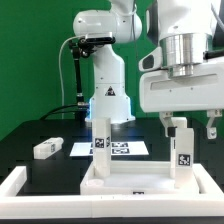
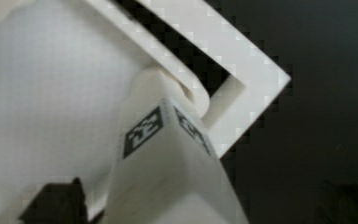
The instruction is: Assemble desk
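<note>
The white desk slab (image 1: 130, 182) lies at the front of the black table, rim up. One white leg (image 1: 101, 140) stands upright on its corner toward the exterior view's left. A second leg (image 1: 181, 148) stands on the corner toward the exterior view's right. My gripper (image 1: 188, 126) hangs over this leg, open, with a finger on each side and a gap to both. In the wrist view the leg (image 2: 167, 170) with its marker rises from the slab's corner (image 2: 238, 85) between my dark fingertips (image 2: 55, 203); the gripper (image 2: 202, 208) is not touching it. A third leg (image 1: 47, 148) stands behind the second, and a fourth lies loose on the table.
The marker board (image 1: 122, 148) lies flat behind the slab, in front of the robot's base (image 1: 108, 100). The white frame (image 1: 20, 185) borders the table at the front left. A green wall stands behind.
</note>
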You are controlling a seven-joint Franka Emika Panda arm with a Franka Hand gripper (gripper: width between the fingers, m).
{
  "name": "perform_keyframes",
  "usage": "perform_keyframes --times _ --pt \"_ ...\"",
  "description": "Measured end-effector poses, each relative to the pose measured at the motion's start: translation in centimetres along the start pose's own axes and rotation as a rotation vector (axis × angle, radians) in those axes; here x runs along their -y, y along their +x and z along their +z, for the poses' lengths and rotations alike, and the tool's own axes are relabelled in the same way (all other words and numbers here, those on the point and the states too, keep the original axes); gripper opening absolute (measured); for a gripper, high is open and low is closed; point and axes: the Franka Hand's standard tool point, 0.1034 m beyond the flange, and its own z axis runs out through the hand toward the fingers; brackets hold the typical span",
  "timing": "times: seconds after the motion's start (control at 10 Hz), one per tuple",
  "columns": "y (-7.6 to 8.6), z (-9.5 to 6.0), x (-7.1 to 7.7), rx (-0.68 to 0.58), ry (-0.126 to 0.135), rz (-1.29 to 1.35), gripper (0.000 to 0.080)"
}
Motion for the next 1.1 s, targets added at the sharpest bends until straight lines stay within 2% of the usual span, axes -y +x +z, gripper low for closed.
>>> perform_keyframes --times 0.1,0.2,0.4,0.5,0.6,0.7,0.8,0.9,1.0,1.1 --pt "-0.81 0.47 0.06 -0.004 -0.005 -0.093 0.0649" --pt "-1.24 0.70 -0.01 -0.013 0.001 -0.118 0.0649" --pt "-1.07 0.65 -0.03 -0.013 0.001 -0.093 0.0639" --pt "-1.08 0.67 -0.04 -0.013 0.001 -0.078 0.0483" --pt "-1.11 0.67 -0.02 -0.012 0.002 -0.027 0.0483" --pt "-1.18 0.68 0.03 -0.009 0.005 0.056 0.0306" --pt "-1.19 0.69 0.03 -0.007 0.007 0.089 0.0170" --pt "-1.26 0.70 0.09 -0.003 0.011 0.177 0.0170" --pt "-1.37 0.70 0.18 0.002 0.016 0.255 0.0043" --pt "-1.43 0.70 0.22 0.006 0.019 0.316 0.0009"
